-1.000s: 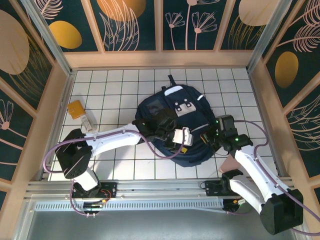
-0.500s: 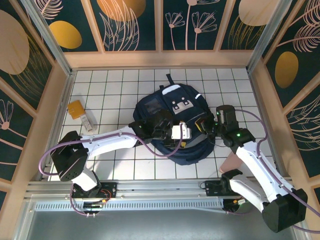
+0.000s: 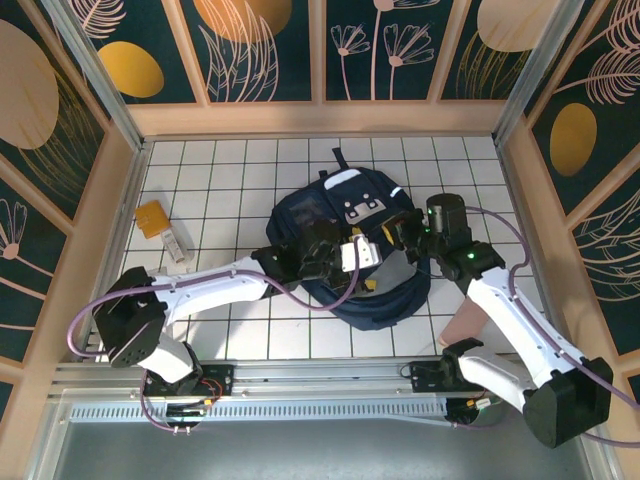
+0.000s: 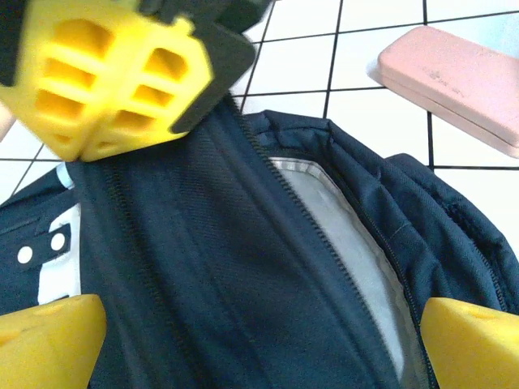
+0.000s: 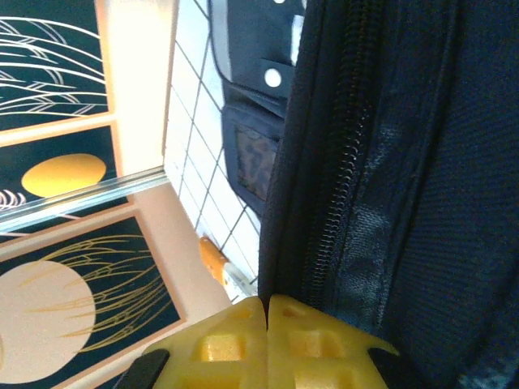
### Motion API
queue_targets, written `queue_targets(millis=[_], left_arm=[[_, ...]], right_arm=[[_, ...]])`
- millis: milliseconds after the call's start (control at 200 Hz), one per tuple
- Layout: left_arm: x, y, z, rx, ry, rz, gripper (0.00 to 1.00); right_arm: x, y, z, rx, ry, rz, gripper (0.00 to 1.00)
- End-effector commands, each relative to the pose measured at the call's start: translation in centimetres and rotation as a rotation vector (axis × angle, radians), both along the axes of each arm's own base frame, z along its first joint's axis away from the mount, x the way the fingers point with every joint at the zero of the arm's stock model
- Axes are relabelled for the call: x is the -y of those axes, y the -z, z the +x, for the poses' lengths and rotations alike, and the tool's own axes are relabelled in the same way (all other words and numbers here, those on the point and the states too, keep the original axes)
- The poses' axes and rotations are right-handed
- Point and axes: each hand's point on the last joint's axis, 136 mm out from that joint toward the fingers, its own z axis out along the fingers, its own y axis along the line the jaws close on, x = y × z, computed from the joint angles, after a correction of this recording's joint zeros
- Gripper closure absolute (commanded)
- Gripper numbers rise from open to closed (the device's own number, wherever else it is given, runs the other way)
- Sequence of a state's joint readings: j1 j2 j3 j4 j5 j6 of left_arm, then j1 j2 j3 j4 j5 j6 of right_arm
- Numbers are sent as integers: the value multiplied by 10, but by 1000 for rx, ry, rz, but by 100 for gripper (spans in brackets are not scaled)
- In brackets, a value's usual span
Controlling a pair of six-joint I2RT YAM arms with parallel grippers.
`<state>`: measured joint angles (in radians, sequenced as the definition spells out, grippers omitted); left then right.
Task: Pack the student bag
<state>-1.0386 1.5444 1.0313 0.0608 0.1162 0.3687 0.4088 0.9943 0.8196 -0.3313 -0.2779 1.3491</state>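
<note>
The student bag (image 3: 345, 215), navy blue with a grey patch and white trim, lies in the middle of the tiled floor. My right gripper (image 3: 393, 234) is shut on the fabric edge beside its zip and holds that flap up; in the right wrist view the yellow fingers (image 5: 267, 312) pinch the dark fabric (image 5: 405, 162). My left gripper (image 3: 362, 260) hovers over the bag's open mouth. Its jaws stand wide apart in the left wrist view (image 4: 259, 348), with nothing between them. Below them lie navy cloth and the grey lining (image 4: 340, 235). The right gripper's yellow fingers (image 4: 105, 81) show at the upper left there.
A pink case (image 3: 463, 325) lies on the tiles right of the bag, near the right arm, and shows as the pink case (image 4: 454, 77) from the left wrist. An orange-yellow packet (image 3: 152, 217) and a small white item (image 3: 175, 245) lie at the left. Wooden walls ring the floor.
The left gripper has opened wide above the bag. The right gripper has moved away from the base and leftward with the flap, and the bag has shifted slightly toward the back.
</note>
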Motion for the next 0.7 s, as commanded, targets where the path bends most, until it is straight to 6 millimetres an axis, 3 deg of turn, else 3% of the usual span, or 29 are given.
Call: queue_targets(millis=[0, 85, 255, 360, 490, 626, 651, 696], left_arm=[[5, -12, 3, 38, -86, -27, 1], [2, -6, 14, 49, -182, -10, 1], [-28, -6, 51, 134, -460, -11, 1], [-38, 1, 62, 177, -524, 21, 4], [-43, 17, 71, 182, -569, 68, 28], [-47, 23, 80, 192, -573, 96, 44], [-49, 22, 83, 199, -575, 102, 49], [-55, 18, 91, 208, -580, 113, 70]], right_arm=[[-7, -37, 14, 89, 40, 79, 100], [-9, -39, 15, 86, 47, 98, 100], [-13, -41, 11, 85, 50, 100, 100], [-12, -41, 10, 85, 57, 100, 100], [-14, -40, 11, 84, 58, 115, 100], [-14, -40, 14, 88, 62, 118, 100], [-14, -39, 14, 86, 63, 115, 100], [-14, -36, 15, 87, 60, 99, 100]])
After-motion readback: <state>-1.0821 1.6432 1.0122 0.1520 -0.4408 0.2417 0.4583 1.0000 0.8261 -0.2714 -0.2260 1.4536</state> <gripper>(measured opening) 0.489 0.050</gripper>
